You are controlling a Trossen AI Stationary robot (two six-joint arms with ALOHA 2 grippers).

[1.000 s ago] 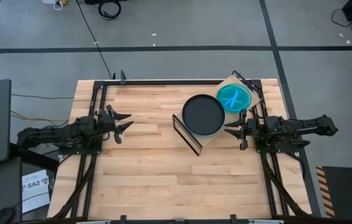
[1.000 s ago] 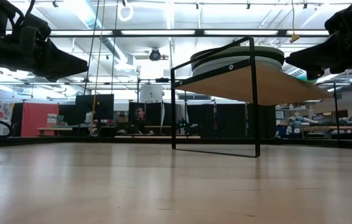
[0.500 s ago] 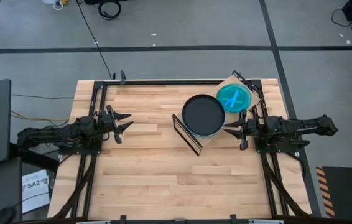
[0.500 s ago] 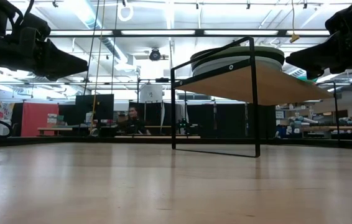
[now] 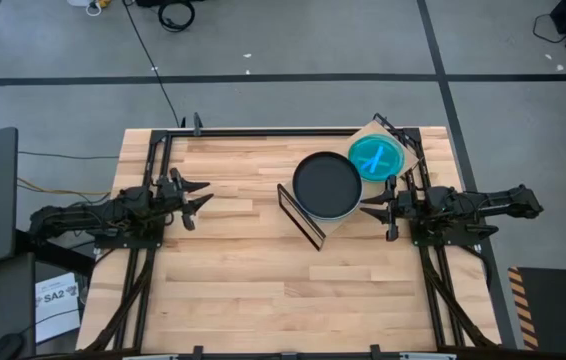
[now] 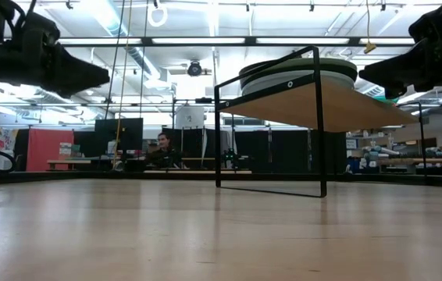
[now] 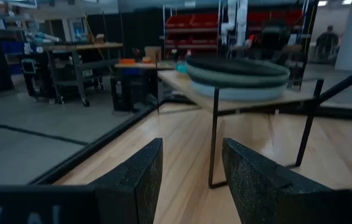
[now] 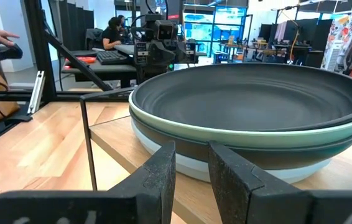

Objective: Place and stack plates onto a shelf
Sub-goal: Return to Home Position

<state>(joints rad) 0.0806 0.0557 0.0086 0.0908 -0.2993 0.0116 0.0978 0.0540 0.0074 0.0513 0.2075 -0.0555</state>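
The shelf [image 5: 338, 226] is a light wooden board on a black wire frame, standing on the tabletop right of centre. A stack of plates [image 5: 327, 185] rests on the board with a black plate on top. In the right wrist view the stack [image 8: 250, 118] shows a mint green rim under the black one and a pale plate at the bottom. A smaller teal plate [image 5: 375, 157] lies flat on the board beside the stack. My right gripper [image 5: 375, 207] hovers open just right of the stack. My left gripper [image 5: 199, 196] waits open at the table's left.
The shelf's wire legs [image 6: 319, 125] stand on the plank tabletop [image 5: 263, 280]. Black frame rails run along the table's edges [image 5: 263, 131]. Bare wood lies between the left gripper and the shelf and along the near side. A person [image 6: 164, 152] sits in the room behind.
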